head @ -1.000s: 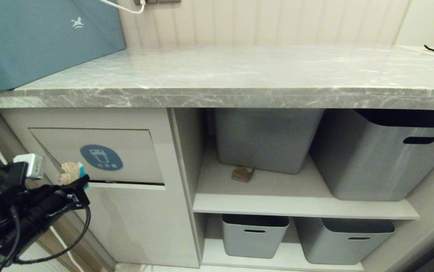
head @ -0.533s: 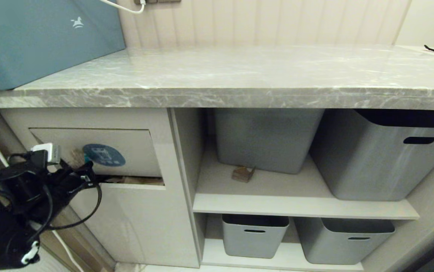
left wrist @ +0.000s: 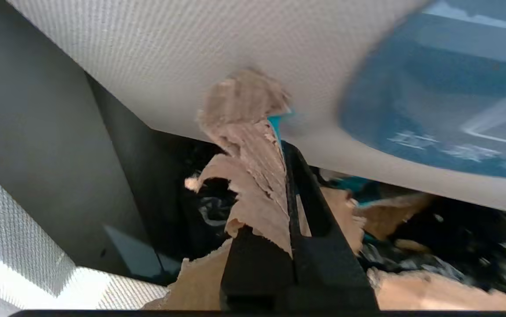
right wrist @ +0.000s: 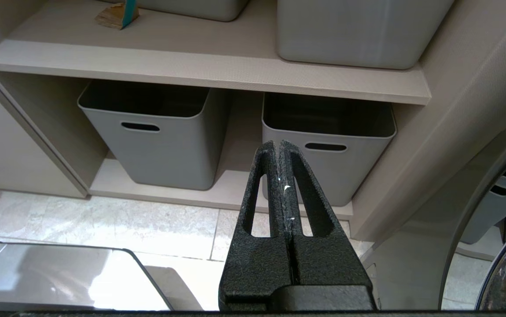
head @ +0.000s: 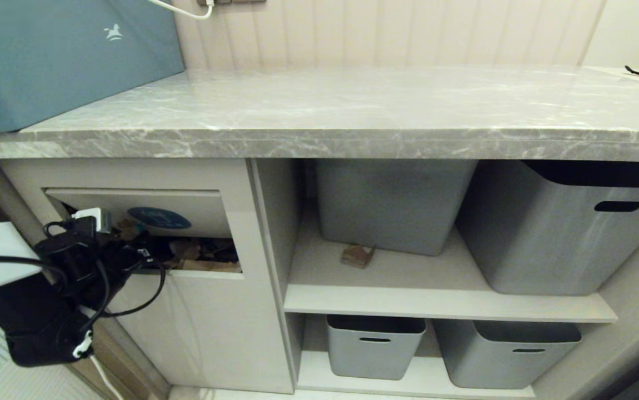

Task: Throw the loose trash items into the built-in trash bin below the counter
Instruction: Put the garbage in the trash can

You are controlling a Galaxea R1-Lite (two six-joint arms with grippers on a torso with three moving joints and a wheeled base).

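Since the earlier frame, left gripper (head: 140,251) has pushed the built-in trash bin (head: 186,214) flap inward. It is clenched on a cardboard scrap (left wrist: 246,154) at the opening, below the table (head: 353,105). Next: release it inside. Another scrap (head: 358,255) waits on the shelf (head: 442,303); right gripper (right wrist: 279,147) idles, clenched empty.

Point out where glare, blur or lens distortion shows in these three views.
Head view: the counter carries soft glare, its front edge bows from wide-angle distortion, and the bin opening lies in shadow. Left wrist view: the blue sticker on the flap is smeared and unsharp, while the cardboard scrap is crisper. Right wrist view: sharp; bright reflections on the floor tiles.
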